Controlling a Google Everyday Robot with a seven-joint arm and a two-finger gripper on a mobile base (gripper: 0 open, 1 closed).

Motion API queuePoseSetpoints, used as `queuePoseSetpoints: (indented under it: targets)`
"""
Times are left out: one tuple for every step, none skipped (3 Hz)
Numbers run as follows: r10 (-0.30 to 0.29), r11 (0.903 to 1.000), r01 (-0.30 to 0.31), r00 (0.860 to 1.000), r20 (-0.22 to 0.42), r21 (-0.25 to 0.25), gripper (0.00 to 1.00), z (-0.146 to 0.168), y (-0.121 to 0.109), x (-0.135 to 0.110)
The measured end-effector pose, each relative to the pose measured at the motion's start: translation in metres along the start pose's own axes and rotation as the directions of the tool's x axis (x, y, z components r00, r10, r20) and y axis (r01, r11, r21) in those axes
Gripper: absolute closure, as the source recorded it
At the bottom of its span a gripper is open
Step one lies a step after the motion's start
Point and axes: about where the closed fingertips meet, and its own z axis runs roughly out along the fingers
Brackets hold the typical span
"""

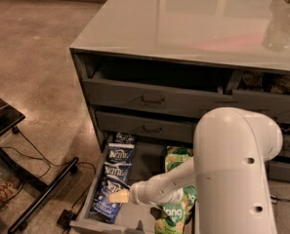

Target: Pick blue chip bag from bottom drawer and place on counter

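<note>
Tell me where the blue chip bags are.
In the camera view, the blue chip bags lie in a row along the left side of the open bottom drawer, left of the green bags; the tool sits over the nearest ones.

The bottom drawer (147, 155) stands open, low by the floor (37, 57). On its flat grey bottom lie blue bags (119, 156) in a row along the drawer's left wall, one behind the other. Green bags (176, 158) lie along the drawer's right side. A bare grey strip shows between the two rows. The gripper (118, 197) is over the front blue bag, near the drawer's front left corner. Above the drawer is the shiny grey counter (183, 23). Left of the drawer, a black stand (42, 194) and a cable (22, 155) lie on the brown floor.
</note>
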Motion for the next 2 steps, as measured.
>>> queuePoseSetpoints:
  targets:
    - [0.09, 0.9954, -0.092, 0.994, 0.066, 0.026, 0.0, 0.02, -0.02, 0.004]
    - [0.191, 0.9791, -0.2, 0.965, 0.179, 0.035, 0.0, 0.038, -0.039, 0.0]
